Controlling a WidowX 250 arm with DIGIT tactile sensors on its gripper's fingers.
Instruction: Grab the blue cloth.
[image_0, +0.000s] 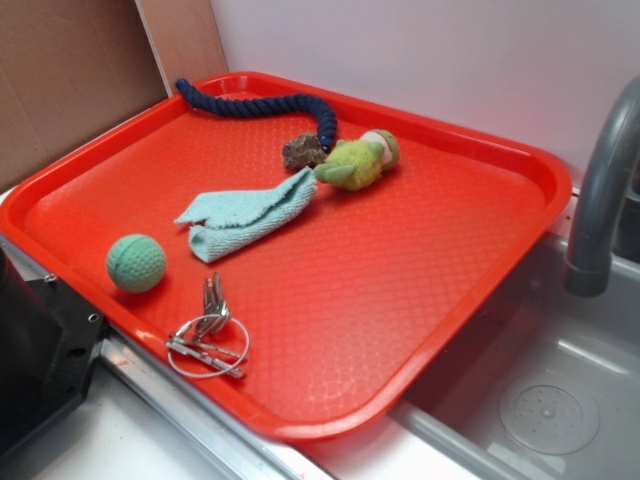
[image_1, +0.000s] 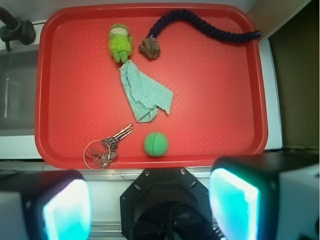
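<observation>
A red tray (image_0: 420, 330) is seen on the counter (image_0: 140, 440) beside a sink (image_0: 540, 400) with a grey faucet (image_0: 605, 190). The cloth (image_0: 243, 214), pale aqua and crumpled, lies near the middle of the tray, with one corner reaching up to a green plush toy (image_0: 358, 161). Just beside the toy a small brown lump (image_0: 303, 151) is found at the frayed end of a navy rope (image_0: 255, 105), which curves along the tray's far edge. A green ball (image_0: 136, 262) rests near the tray's near rim, apart from the cloth, and a bunch of keys (image_0: 208, 332) on a wire ring lies next to it.

In the wrist view the claw (image_1: 150, 207) is held outside the tray, below its near rim, with its two fingers (image_1: 65, 205) set wide apart and nothing between them. The cloth (image_1: 145, 95) is seen untouched, well clear of the claw.
</observation>
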